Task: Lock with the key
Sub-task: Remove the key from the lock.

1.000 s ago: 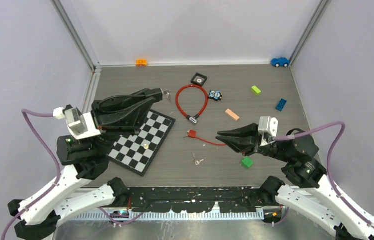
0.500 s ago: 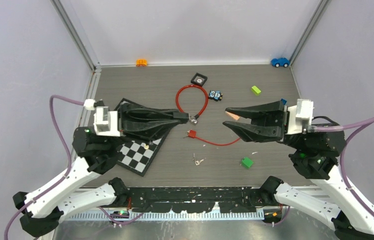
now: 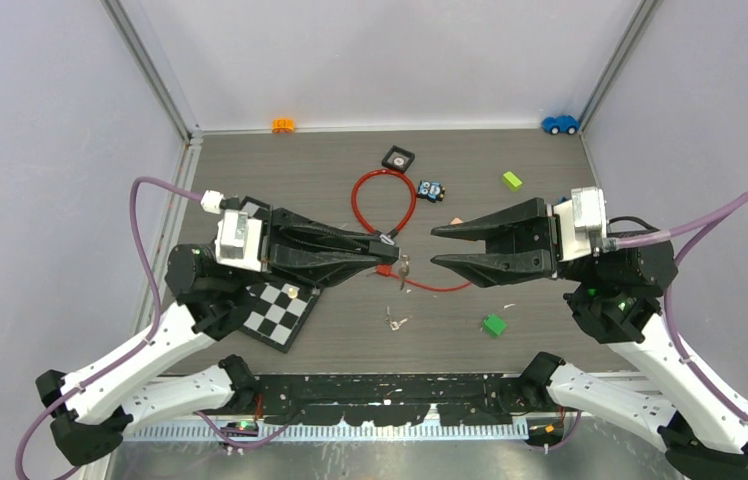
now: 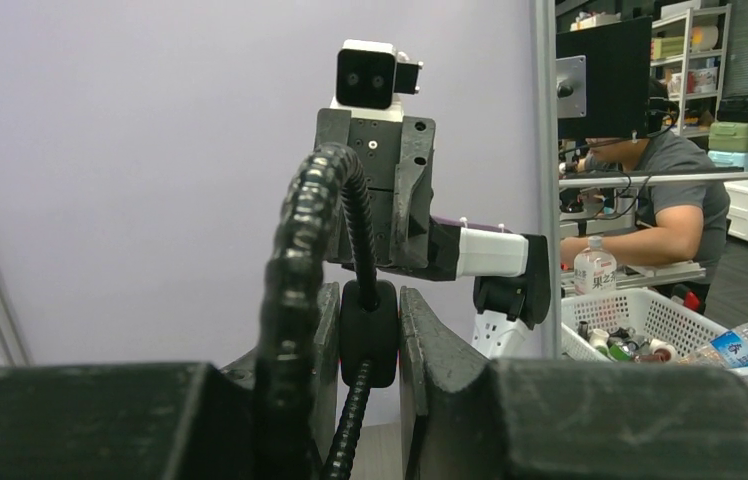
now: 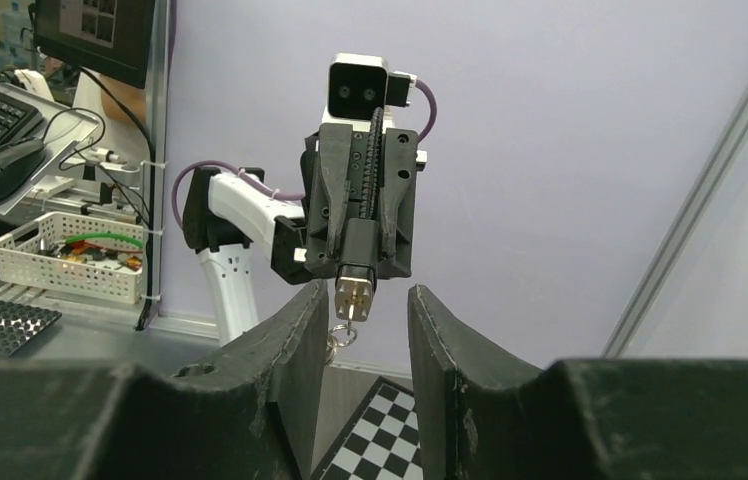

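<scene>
Above the table (image 3: 300, 170), right pincer (image 3: 433, 246) has neared lock (image 5: 354, 288) held by left pincer (image 3: 383, 250).

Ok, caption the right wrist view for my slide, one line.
Left gripper holds the lock head out toward the open right gripper, a key ring dangling beneath it.

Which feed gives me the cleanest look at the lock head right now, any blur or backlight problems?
Right wrist: cleanest; lock head and hanging key ring sharp against the plain wall, own fingers dark and soft. Left wrist: lock head backlit, nearly a silhouette between blurred fingers. Top external: even light, sharp, but the head is small.
</scene>
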Controlling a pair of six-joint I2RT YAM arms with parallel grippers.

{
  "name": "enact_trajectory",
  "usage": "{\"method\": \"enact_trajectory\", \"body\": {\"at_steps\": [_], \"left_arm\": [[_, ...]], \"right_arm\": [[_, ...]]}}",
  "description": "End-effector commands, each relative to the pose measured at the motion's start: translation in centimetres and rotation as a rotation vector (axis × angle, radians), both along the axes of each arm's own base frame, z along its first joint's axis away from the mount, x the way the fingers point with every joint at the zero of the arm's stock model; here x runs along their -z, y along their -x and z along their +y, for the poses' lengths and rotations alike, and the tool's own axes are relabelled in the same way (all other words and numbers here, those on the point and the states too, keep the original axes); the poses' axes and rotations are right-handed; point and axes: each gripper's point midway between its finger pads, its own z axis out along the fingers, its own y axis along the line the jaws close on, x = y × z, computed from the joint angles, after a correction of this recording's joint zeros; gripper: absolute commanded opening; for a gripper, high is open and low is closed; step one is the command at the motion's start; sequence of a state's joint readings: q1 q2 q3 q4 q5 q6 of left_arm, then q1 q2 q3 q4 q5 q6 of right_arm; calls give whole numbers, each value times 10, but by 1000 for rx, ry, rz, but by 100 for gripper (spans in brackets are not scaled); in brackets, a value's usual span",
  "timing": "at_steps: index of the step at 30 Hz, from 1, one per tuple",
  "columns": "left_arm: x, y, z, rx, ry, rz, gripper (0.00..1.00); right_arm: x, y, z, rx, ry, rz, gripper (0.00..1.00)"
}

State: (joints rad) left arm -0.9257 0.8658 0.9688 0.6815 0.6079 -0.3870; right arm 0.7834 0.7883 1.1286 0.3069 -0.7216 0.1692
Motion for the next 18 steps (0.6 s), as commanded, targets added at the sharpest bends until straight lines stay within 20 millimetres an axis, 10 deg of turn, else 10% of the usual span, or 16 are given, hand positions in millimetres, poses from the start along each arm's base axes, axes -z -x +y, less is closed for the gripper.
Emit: {"method": "enact_trajectory", "body": {"at_steps": [1,18], "left_arm": [[-28,14,15,20,88,-70,0],[-27,10,11,7,92,-74,0]], "right_arm": [[-1,2,2,-23,-3,-9,40],[16,-4,17,-49,36,56,40]]}}
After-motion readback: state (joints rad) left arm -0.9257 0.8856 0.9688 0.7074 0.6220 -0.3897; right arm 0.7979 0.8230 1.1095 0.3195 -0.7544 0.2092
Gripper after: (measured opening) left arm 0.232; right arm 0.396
